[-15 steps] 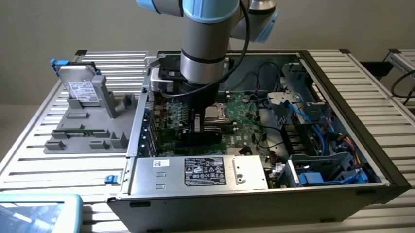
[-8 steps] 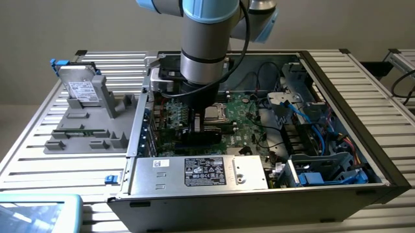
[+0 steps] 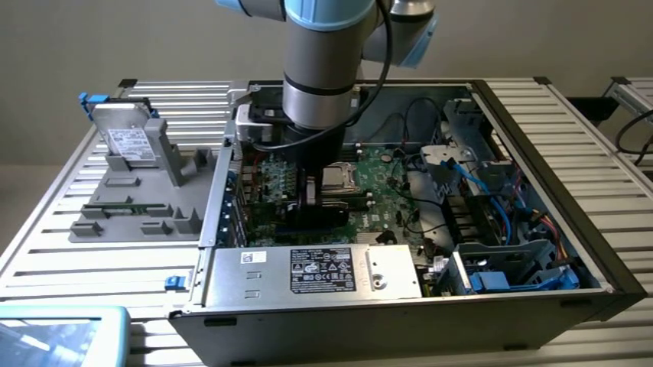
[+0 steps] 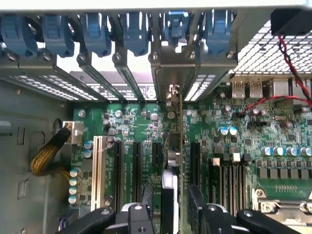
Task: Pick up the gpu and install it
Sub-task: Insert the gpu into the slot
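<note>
You can see printing in three places, but little of it can be read. The power supply [image 3: 311,273] carries a black label [image 3: 321,270] with white lines and marks, and a small white sticker [image 3: 253,258] beside it. The hard drive [image 3: 131,138] on the grey stand bears a white label [image 3: 130,143] with dark print. On the motherboard [image 4: 214,141] you find a readable white Dell logo, and tiny white markings, too small to make out.
</note>
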`<state>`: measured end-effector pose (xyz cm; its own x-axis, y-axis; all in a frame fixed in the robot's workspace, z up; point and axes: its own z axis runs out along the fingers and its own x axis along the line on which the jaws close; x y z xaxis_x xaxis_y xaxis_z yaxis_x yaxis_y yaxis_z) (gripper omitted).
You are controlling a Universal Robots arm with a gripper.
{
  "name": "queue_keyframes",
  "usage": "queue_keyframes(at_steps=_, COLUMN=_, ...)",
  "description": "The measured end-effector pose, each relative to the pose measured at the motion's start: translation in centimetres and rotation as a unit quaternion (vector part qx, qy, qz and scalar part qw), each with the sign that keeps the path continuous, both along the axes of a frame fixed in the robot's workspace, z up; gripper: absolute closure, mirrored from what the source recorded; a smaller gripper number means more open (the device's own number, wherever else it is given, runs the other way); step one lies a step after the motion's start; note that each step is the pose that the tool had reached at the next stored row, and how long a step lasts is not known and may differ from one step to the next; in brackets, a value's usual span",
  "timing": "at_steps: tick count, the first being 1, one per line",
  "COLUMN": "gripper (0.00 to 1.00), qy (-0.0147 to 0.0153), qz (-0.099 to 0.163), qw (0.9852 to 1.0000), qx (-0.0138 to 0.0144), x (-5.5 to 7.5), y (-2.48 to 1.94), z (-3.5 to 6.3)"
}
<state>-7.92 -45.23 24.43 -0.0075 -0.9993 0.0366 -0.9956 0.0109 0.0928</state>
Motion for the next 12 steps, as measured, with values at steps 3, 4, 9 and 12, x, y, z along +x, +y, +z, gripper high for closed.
queue_keyframes(at_steps=3, gripper=0.58, qy=-0.0122, qz=0.000, qw=0.9999, qx=-0.0009, x=0.0, y=0.01, z=0.26)
queue_keyframes(at_steps=4, gripper=0.58, qy=-0.0141, qz=0.000, qw=0.9999, qx=-0.0013, x=0.0, y=0.04, z=0.47)
queue_keyframes(at_steps=9, gripper=0.58, qy=-0.0145, qz=0.000, qw=0.9999, qx=-0.0019, x=-0.3, y=0.08, z=2.47)
queue_keyframes(at_steps=12, gripper=0.58, qy=-0.0146, qz=0.000, qw=0.9999, qx=-0.0019, x=-0.5, y=0.08, z=3.86)
